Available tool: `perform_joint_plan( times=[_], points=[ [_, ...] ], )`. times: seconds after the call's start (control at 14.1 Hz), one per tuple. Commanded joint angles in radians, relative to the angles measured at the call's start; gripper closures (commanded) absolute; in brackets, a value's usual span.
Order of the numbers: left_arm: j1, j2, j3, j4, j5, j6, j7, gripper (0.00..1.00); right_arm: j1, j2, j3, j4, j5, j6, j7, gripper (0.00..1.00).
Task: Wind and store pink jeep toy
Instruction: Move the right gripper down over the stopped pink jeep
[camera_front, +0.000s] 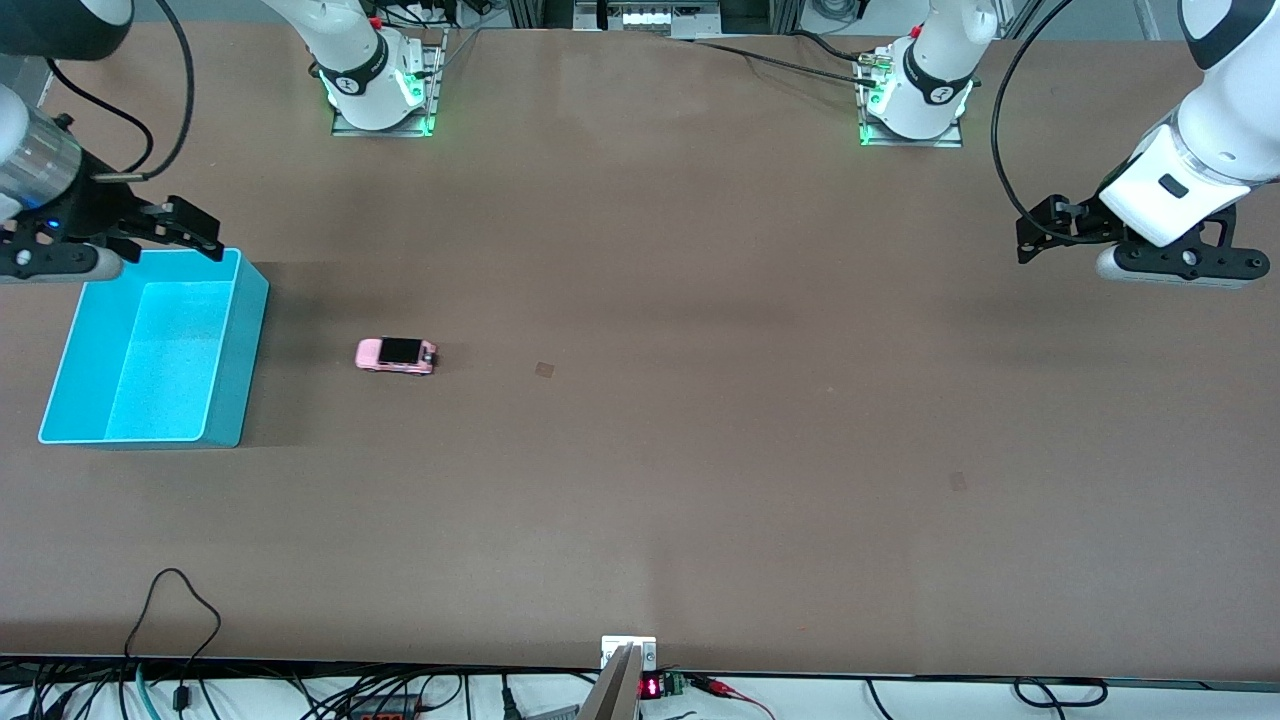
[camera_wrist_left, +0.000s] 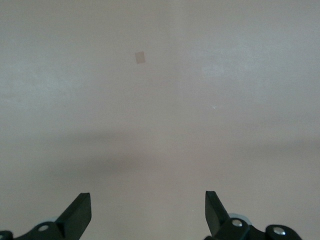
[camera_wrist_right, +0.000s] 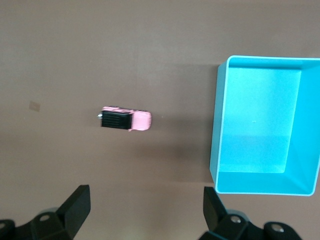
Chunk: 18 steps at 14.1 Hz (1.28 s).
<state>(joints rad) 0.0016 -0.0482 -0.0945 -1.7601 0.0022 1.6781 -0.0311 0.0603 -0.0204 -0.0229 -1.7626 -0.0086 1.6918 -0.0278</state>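
Front view shows the pink jeep toy (camera_front: 397, 354) standing on its wheels on the brown table (camera_front: 700, 450), just beside the empty turquoise bin (camera_front: 240, 345), toward the right arm's end. The right gripper (camera_front: 185, 228) hangs over the bin's rim, fingers spread, holding nothing. The left gripper (camera_front: 1040, 232) waits over the table's opposite end, likewise spread and empty. Nothing is wound or stored yet. The right arm should approach from above and pinch across the narrow body sides; the winding mechanism probably lies underneath, unseen.
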Motion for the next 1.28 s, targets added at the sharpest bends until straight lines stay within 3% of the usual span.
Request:
perform_joint_plan(
  times=[0.0, 0.28, 0.64, 0.99, 1.2],
  points=[
    [0.000, -0.002, 0.001, 0.017, -0.001, -0.034, -0.010, 0.00, 0.007, -0.004, 0.000, -0.063, 0.004, 0.057, -0.099, 0.00],
    [0.000, -0.001, 0.002, 0.028, -0.002, -0.038, -0.010, 0.00, 0.026, 0.005, 0.003, -0.159, 0.001, 0.150, -0.327, 0.00],
    [0.000, 0.002, 0.002, 0.030, -0.002, -0.038, -0.009, 0.00, 0.023, 0.111, 0.003, -0.230, -0.001, 0.305, -0.705, 0.00],
    [0.000, 0.005, 0.002, 0.039, -0.001, -0.038, -0.007, 0.00, 0.023, 0.183, 0.003, -0.395, 0.001, 0.610, -1.087, 0.00],
    [0.000, 0.005, 0.001, 0.039, -0.002, -0.038, -0.009, 0.00, 0.016, 0.259, 0.003, -0.413, 0.001, 0.704, -1.277, 0.00]
  ],
)
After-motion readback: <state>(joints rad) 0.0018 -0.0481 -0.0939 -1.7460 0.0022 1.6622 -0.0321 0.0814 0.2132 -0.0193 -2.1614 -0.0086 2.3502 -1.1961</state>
